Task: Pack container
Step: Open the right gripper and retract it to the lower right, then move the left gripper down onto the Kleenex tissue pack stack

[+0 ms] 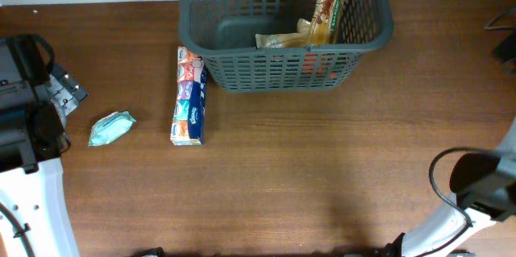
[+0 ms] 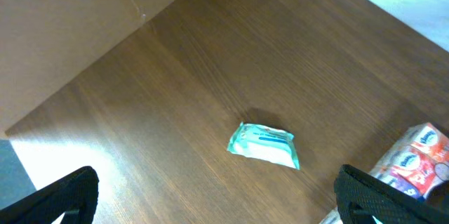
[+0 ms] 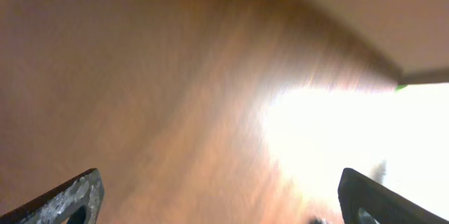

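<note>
Two hands are shown released, their fingers spread wide apart. The left hand (image 2: 215,185) is held above the tabletop (image 2: 175,76), with a teal wipes packet (image 2: 264,145) lying flat on the wood beyond its fingertips. The right hand (image 3: 219,185) is seen over blurred wood. The container (image 1: 274,70) is set upright at the far edge of the tabletop, a little right of centre in the overhead view. A long snack wrapper (image 1: 329,3) is leaned against its right inner wall, and a beige packet (image 1: 278,41) is laid on its floor. A stacked tissue pack (image 1: 189,96) is placed just beside the container's near left corner. The teal packet is found well to its left.
</note>
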Controlling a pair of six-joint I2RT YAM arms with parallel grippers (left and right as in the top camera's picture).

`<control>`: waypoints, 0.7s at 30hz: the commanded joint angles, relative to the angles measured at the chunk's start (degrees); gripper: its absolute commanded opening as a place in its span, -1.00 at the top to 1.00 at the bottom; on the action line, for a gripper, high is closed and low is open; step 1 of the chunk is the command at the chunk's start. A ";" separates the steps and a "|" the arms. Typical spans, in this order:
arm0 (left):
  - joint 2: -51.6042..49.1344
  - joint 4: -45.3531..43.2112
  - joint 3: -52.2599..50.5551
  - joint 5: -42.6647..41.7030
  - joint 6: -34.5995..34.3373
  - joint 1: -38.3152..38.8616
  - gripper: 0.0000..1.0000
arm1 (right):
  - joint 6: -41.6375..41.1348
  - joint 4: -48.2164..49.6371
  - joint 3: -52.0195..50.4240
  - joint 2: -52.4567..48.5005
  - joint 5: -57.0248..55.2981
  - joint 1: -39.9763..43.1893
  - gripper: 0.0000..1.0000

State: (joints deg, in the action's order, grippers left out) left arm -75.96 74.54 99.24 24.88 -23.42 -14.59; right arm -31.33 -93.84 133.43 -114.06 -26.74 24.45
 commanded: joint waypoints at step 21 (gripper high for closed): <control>-4.98 1.90 0.76 -38.91 25.03 2.19 -0.99 | -0.68 5.20 -19.76 -0.55 5.77 0.33 -0.98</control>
State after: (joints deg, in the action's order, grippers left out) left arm -78.19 75.77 99.35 -8.32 -4.71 -12.51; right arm -31.31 -88.62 113.97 -115.02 -21.28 24.45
